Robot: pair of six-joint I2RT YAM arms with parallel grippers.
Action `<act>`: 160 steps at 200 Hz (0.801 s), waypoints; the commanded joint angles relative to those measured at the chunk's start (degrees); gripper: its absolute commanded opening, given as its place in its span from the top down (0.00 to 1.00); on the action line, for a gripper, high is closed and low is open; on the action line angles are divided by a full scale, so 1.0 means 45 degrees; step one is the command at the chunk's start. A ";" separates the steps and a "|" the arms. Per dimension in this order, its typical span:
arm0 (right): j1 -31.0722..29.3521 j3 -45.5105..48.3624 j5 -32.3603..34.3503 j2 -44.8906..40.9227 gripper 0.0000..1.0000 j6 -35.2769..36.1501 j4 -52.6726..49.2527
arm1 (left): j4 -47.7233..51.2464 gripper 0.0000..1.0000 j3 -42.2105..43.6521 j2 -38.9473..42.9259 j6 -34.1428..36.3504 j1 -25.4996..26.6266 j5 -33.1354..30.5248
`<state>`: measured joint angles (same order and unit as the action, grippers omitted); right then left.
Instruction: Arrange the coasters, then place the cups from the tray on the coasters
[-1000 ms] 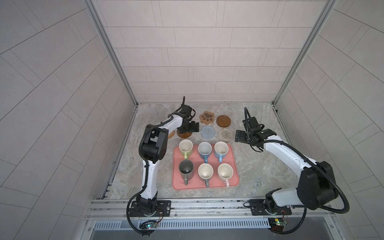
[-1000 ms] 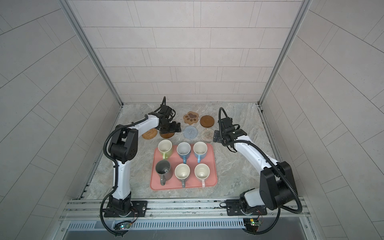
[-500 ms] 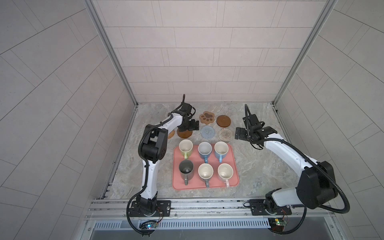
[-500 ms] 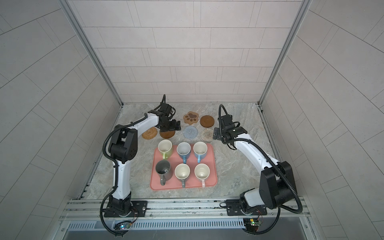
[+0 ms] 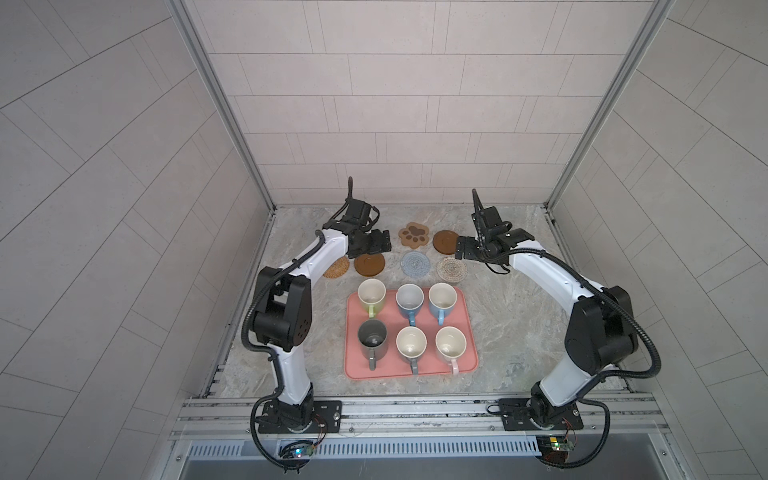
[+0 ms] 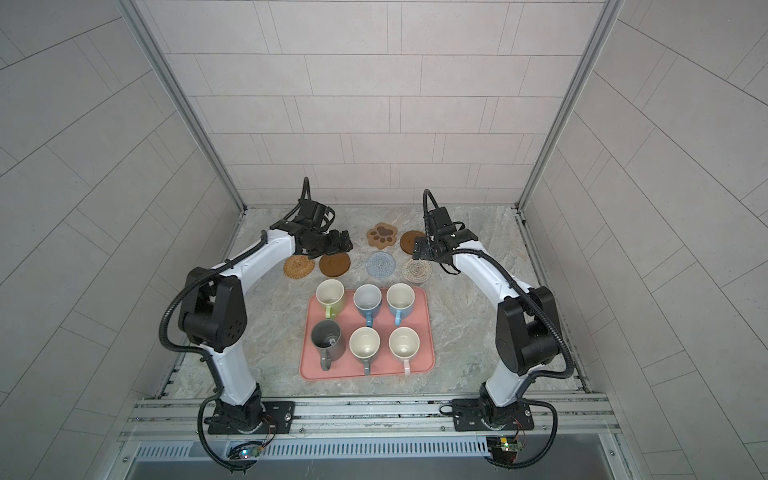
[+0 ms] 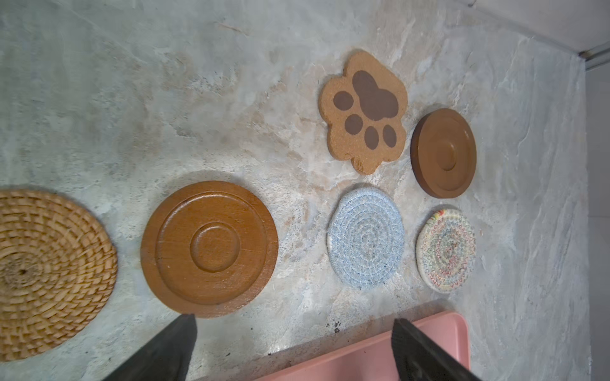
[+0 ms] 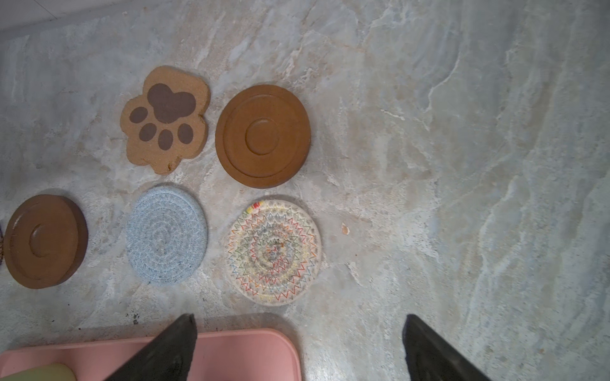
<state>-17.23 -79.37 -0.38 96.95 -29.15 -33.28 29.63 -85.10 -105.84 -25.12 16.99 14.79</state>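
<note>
Six coasters (image 5: 416, 264) laid flat and apart on the counter (image 5: 519, 324), twelve o'clock of the tray (image 5: 465, 328). All six cups (image 5: 410, 344) upright on that tray, none placed yet. Left end effector (image 5: 384, 243) and right end effector (image 5: 460, 249) spread apart, empty, near the mats. Cup transfers all remaining.

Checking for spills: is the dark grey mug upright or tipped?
Upright: the dark grey mug stands on the pink tray, its open mouth facing up.
</note>
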 commanded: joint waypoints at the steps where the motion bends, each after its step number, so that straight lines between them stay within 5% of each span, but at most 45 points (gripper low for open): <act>1: -0.0191 -0.0858 -0.0657 0.0666 0.01 0.0187 -0.0301 | -0.0344 0.00 0.0825 0.0765 -0.0648 -0.0287 -0.0239; 86: -0.1044 -0.5291 -0.3959 0.5185 0.06 0.1024 -0.0906 | -0.1506 0.00 0.3111 0.2213 -0.1838 -0.0721 -0.0064; 160: -0.2134 -0.9182 -0.5400 0.8680 0.12 0.1470 -0.2477 | -0.1928 0.00 0.3890 0.2951 -0.2280 -0.1136 -0.0063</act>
<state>-25.58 -117.10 -21.87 133.36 -23.70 -39.72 22.90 -69.32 -95.29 -33.41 13.04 14.96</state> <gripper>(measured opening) 0.888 0.999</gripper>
